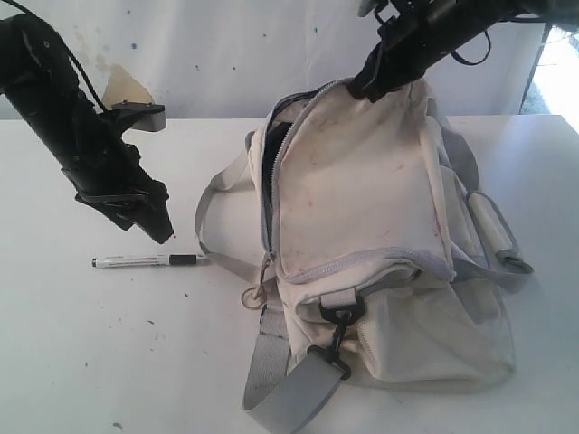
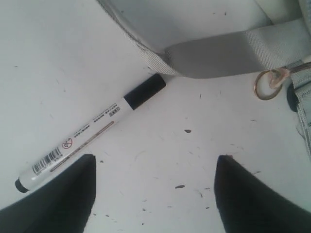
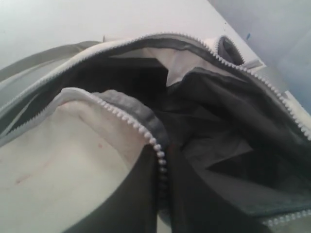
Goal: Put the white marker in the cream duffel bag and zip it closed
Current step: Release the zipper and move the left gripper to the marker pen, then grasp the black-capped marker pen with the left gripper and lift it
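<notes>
The white marker (image 1: 149, 261) lies flat on the white table, left of the cream duffel bag (image 1: 362, 199), with its black cap toward the bag. My left gripper (image 1: 158, 231) hangs open just above the marker. In the left wrist view the marker (image 2: 92, 130) lies beside one finger, outside the gap of the gripper (image 2: 155, 160). My right gripper (image 1: 366, 89) is shut on the bag's top flap at the zipper edge and holds it up. The right wrist view shows the gripper (image 3: 162, 155) pinching the zipper teeth, with the dark inside of the bag (image 3: 218, 126) open.
A grey shoulder strap (image 1: 280, 380) with black clips trails toward the table's front edge. A grey strap loop (image 2: 233, 53) and a brass ring (image 2: 266, 85) lie close to the marker's cap. Dark specks dot the table (image 1: 109, 344).
</notes>
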Robot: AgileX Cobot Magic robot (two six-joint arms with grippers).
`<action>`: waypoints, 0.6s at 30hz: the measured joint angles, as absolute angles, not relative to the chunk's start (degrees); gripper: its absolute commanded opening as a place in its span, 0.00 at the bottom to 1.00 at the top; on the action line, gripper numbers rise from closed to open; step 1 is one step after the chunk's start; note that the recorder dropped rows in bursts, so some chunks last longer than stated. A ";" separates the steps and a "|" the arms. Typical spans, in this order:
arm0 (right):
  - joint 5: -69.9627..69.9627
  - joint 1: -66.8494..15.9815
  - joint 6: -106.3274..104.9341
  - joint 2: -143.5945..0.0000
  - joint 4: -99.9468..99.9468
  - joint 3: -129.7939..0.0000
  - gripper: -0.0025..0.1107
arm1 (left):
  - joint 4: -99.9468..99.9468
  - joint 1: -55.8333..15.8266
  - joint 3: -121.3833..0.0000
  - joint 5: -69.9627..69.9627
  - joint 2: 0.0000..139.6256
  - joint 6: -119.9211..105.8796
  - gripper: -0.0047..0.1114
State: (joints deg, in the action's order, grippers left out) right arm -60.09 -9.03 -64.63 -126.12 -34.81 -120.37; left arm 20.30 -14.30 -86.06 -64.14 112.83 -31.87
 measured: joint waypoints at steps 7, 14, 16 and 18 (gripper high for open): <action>-67.45 -5.58 -64.84 -124.72 -32.68 -120.37 0.02 | 19.59 -14.30 -86.06 -62.85 112.83 -31.74 0.68; -69.54 -1.94 -60.79 -123.82 -31.14 -120.37 0.02 | 18.82 -14.30 -86.06 -61.39 112.83 -31.74 0.68; -69.75 -0.64 -55.64 -123.75 -28.88 -120.37 0.02 | 18.82 -14.30 -86.06 -61.27 112.83 -31.74 0.68; -69.84 0.35 -50.48 -123.75 -24.28 -120.37 0.02 | 18.71 -14.30 -86.06 -60.80 112.83 -31.74 0.68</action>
State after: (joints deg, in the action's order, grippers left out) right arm -69.84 0.35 -50.48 -123.75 -24.28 -120.37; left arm 18.71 -14.30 -86.06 -60.80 112.83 -31.74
